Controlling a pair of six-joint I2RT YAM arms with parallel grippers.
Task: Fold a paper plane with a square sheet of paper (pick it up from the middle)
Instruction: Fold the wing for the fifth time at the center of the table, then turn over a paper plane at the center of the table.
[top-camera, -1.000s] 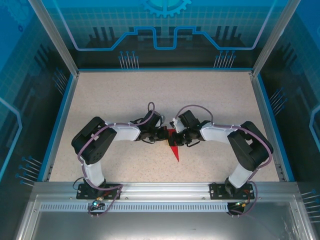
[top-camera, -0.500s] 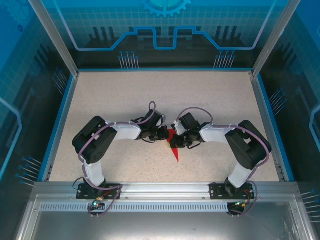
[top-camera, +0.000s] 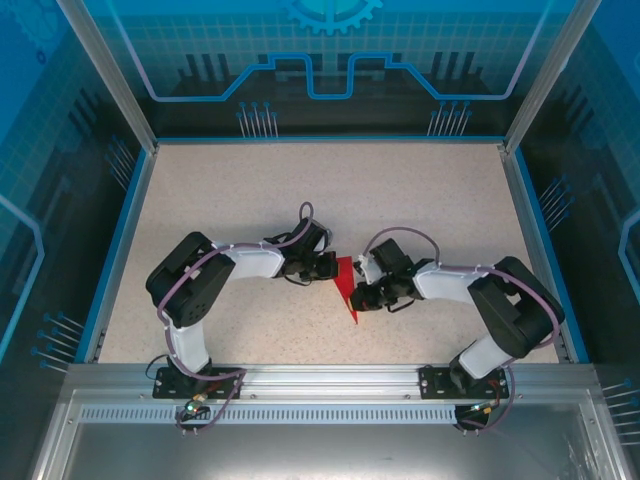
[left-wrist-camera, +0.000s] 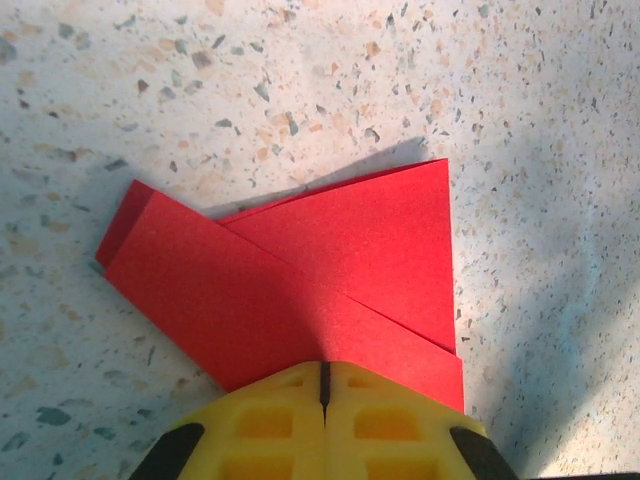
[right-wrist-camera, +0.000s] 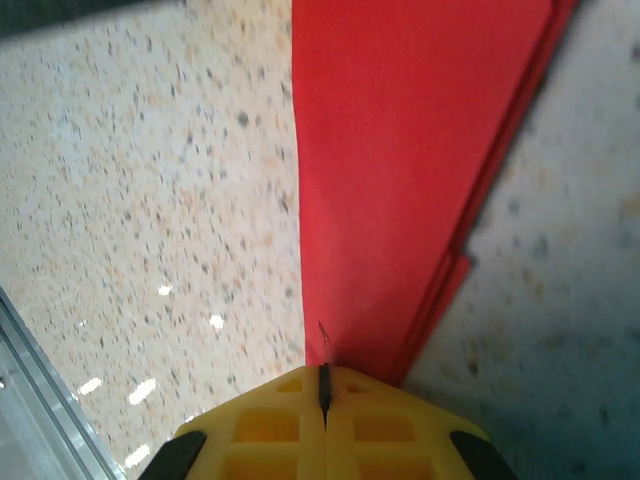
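The red sheet of paper (top-camera: 346, 288) lies folded on the speckled table as a slim pointed paper plane, its tip toward the near edge. Overlapping flaps show on the plane (left-wrist-camera: 300, 270) in the left wrist view. My left gripper (top-camera: 329, 268) is shut, and its yellow fingertips rest on the wide far end, seen close at the left gripper (left-wrist-camera: 323, 366). My right gripper (top-camera: 359, 297) is shut too, tips down on the plane's right side nearer the point. The right wrist view has that gripper (right-wrist-camera: 323, 372) at the long straight fold of the paper (right-wrist-camera: 400, 150).
Blue rails (top-camera: 118, 250) and transparent walls fence the tabletop (top-camera: 230, 190). The metal mounting bar (top-camera: 320, 380) with both arm bases runs along the near edge. Open table surrounds the paper on all sides.
My right gripper has slid along the paper toward its point and the near edge, its arm swinging outward to the right. The left gripper and the paper have stayed put.
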